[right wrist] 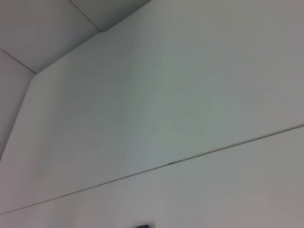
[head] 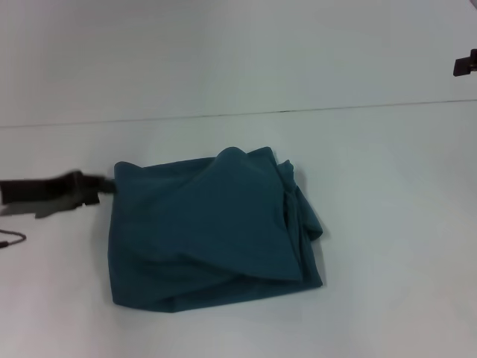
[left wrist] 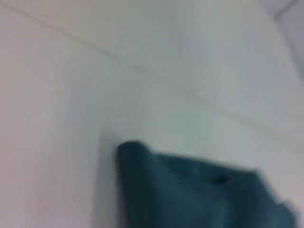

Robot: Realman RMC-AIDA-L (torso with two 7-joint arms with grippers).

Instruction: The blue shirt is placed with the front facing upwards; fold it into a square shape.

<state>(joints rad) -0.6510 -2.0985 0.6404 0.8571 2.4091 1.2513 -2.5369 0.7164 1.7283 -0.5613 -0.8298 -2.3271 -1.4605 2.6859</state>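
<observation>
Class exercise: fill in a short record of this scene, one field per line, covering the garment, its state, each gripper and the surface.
garment: blue shirt
state: folded into a rough, rumpled square, plain side up, loose folds bunched along its right edge
left gripper: at the shirt's far-left corner, blurred
right gripper: far off at the right edge, away from the shirt
surface: white table

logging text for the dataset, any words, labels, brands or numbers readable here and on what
None can be read. The blue shirt lies folded on the table with only plain teal cloth showing: no lettering, no label. Nothing is printed on the left gripper either.
</observation>
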